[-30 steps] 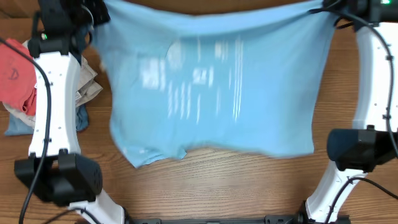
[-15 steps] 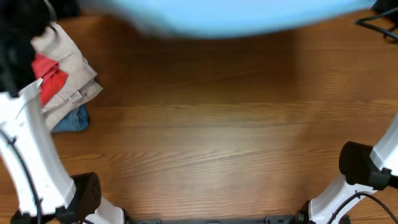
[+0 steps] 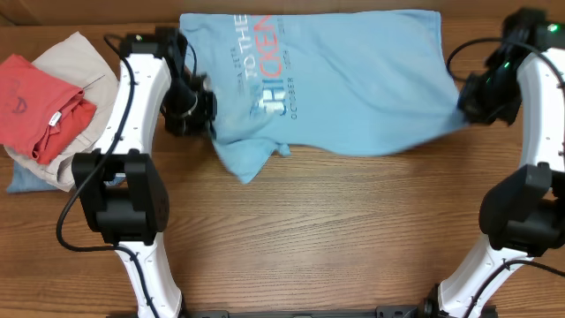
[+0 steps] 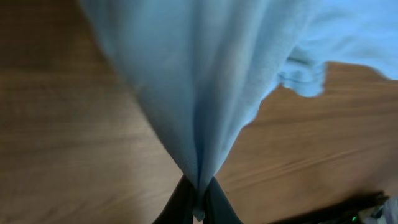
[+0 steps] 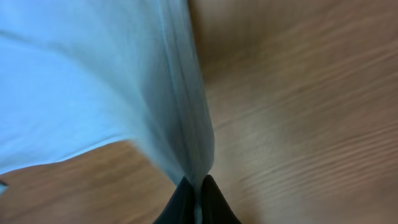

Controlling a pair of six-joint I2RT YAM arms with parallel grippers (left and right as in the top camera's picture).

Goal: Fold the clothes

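Overhead view: light sky-blue cotton T-shirt (image 3: 353,79), earlier a raised blur, now lies partly on the table, its near edge held up, lettering up. Left gripper (image 3: 208,113) and right gripper (image 3: 464,106) remain clamped on its edges.

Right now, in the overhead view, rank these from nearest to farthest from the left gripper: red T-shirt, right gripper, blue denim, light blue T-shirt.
1. light blue T-shirt: pinched in the left gripper itself.
2. red T-shirt: off to the left.
3. blue denim: farther left and lower.
4. right gripper: far right, gripping the shirt's other edge.
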